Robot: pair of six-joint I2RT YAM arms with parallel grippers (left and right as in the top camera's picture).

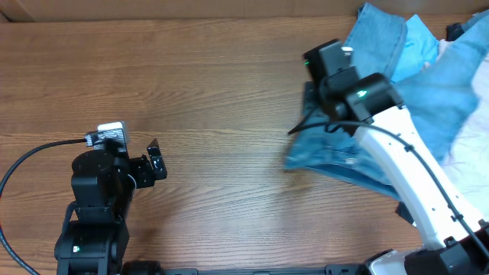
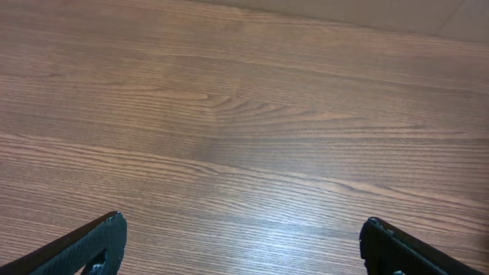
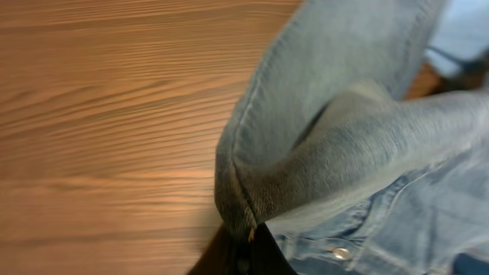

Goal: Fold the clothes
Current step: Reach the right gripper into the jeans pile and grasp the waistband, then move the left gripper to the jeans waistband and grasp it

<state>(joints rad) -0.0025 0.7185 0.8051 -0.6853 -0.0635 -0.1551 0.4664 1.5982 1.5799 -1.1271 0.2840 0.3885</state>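
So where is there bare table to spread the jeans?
Bare wood spans the middle of the table, from the open left tool across to the jeans, far edge to near edge; the far left corner is bare too. The right side is crowded: jeans pinched in the shut right tool, other garments heaped behind.

Note for you: the left arm (image 1: 95, 202) is all black, with boxy housings, a silver-white block (image 1: 111, 133) on top, a black cable (image 1: 30, 156) looping in, and a green light (image 1: 76, 248) low down. The left gripper (image 2: 241, 244) has matte black fingers (image 2: 95, 243). The right arm (image 1: 405, 164) has a smooth white link, black wrist housings, a green lamp (image 1: 361, 95) and a thin black lead (image 1: 422, 160) running along it.
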